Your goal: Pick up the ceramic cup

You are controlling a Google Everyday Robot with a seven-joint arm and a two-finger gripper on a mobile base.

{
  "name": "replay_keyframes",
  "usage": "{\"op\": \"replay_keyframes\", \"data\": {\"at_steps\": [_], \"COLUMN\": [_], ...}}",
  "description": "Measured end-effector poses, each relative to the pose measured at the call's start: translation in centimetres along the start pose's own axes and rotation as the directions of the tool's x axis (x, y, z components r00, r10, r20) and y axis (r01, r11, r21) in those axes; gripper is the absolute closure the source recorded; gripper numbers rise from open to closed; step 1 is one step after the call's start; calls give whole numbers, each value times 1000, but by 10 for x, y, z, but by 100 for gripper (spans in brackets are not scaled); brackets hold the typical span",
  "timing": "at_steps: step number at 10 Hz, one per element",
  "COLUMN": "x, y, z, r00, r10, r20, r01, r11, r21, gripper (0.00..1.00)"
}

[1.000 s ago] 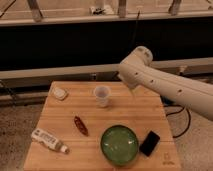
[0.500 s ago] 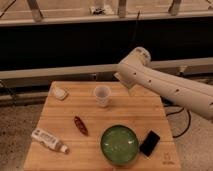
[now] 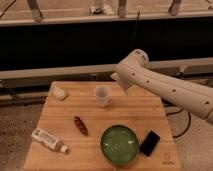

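Approach step: the hand (image 3: 116, 77), spread wide and empty, hangs over the far edge of the surface (image 3: 140, 117), just right of the cup (image 3: 102, 95) standing upright. Next, I reckon: swing left, drop around it, squeeze.

The worktop (image 3: 140, 117) carries six things, one of each kind: one ceramic cup (image 3: 102, 96), one green bowl (image 3: 119, 145), one black phone (image 3: 149, 143), one reddish-brown pod (image 3: 80, 125), one white tube (image 3: 48, 141), one pale lump (image 3: 60, 93). There is one robot arm (image 3: 170, 90) with one hand (image 3: 121, 82), just right of the cup.
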Motion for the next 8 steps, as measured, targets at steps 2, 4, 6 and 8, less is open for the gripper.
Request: {"op": "replay_keyframes", "data": {"at_steps": [2,4,6,8], "x": [-5,-13,-19,-28], "y": [-3,-3,-5,-7], "z": [6,19,26,35], "r00": [1000,998,995,989], "r10": [-23,-52,-78,-124], "r20": [14,42,55,79], "r01": [23,52,77,123], "r11": [1000,999,997,992], "r21": [7,12,12,7], "gripper": [20,20,20,20]}}
